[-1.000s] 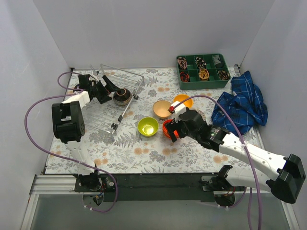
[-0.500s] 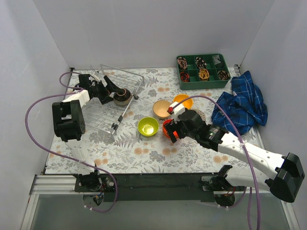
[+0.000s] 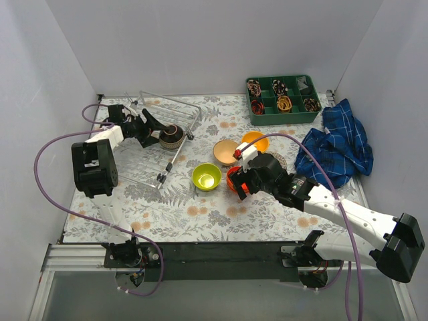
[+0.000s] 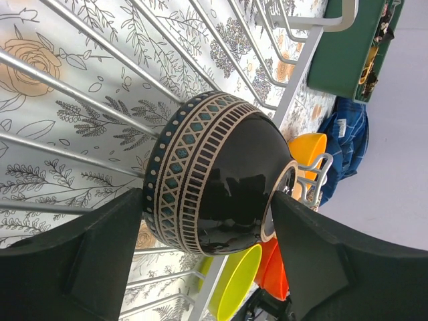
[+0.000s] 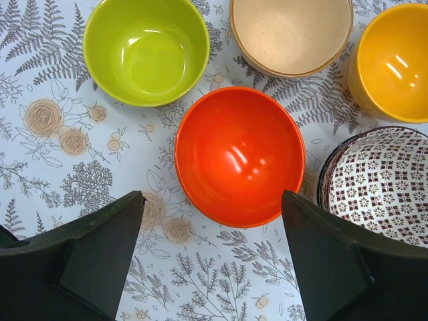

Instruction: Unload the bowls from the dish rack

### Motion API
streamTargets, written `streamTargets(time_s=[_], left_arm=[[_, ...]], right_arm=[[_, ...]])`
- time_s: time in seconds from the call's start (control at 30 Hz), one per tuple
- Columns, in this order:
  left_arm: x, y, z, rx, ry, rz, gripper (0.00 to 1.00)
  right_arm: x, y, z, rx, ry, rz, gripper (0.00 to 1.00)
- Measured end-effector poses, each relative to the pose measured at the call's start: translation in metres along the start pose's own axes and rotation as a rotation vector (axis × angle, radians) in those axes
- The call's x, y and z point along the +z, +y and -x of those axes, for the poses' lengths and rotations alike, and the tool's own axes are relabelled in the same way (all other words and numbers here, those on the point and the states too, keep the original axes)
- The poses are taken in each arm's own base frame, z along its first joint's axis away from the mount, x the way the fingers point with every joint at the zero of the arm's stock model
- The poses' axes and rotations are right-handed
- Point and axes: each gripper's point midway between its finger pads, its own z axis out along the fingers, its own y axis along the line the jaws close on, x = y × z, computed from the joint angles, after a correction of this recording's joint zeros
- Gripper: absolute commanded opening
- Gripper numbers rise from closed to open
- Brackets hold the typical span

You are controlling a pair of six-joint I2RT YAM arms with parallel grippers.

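The silver wire dish rack [image 3: 179,104] stands at the back left, its bars [image 4: 80,100] close in the left wrist view. My left gripper [image 3: 164,134] [image 4: 208,208] is closing on a dark bowl with a patterned band [image 3: 172,136] [image 4: 214,174], which is tipped on its side over the rack. On the table stand a lime bowl [image 3: 206,176] [image 5: 146,50], a beige bowl [image 3: 225,151] [image 5: 291,33], a yellow-orange bowl [image 3: 255,140] [image 5: 394,63], a patterned bowl [image 5: 381,184] and a red-orange bowl [image 5: 239,155]. My right gripper [image 3: 241,179] [image 5: 212,200] hangs open and empty just above the red-orange bowl.
A green compartment tray [image 3: 281,99] with small items sits at the back right. A blue checked cloth [image 3: 338,144] lies at the right edge. White walls close in the table on three sides.
My left gripper has shifted slightly at the rack with the dark bowl between its fingers. The right arm has barely moved.
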Motion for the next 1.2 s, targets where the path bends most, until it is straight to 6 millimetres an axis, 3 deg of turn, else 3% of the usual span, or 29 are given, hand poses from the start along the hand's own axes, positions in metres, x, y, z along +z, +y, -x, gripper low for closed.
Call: streamTargets(time_s=[0.3, 0.4, 0.47, 0.7, 1.03, 1.2], left_arm=[[-0.004, -0.001, -0.002, -0.032, 0.002, -0.008, 0.53], [-0.006, -0.002, -0.004, -0.041, 0.000, -0.007, 0.41], [-0.007, -0.003, -0.005, -0.046, -0.002, -0.007, 0.27], [-0.020, -0.014, 0.005, -0.029, -0.056, 0.009, 0.08], [-0.057, -0.037, 0.024, 0.109, -0.178, 0.073, 0.05], [-0.072, -0.041, 0.027, 0.238, -0.228, 0.139, 0.05]], right_arm=[[0.000, 0.001, 0.000, 0.000, 0.000, 0.003, 0.91], [0.000, 0.001, 0.000, 0.000, 0.000, 0.006, 0.90], [0.000, 0.002, 0.000, 0.000, 0.001, 0.011, 0.90], [-0.001, 0.003, 0.000, 0.001, -0.001, 0.018, 0.90], [-0.001, 0.006, 0.002, 0.000, -0.003, 0.037, 0.90], [-0.005, 0.010, 0.017, -0.002, -0.033, 0.065, 0.91]])
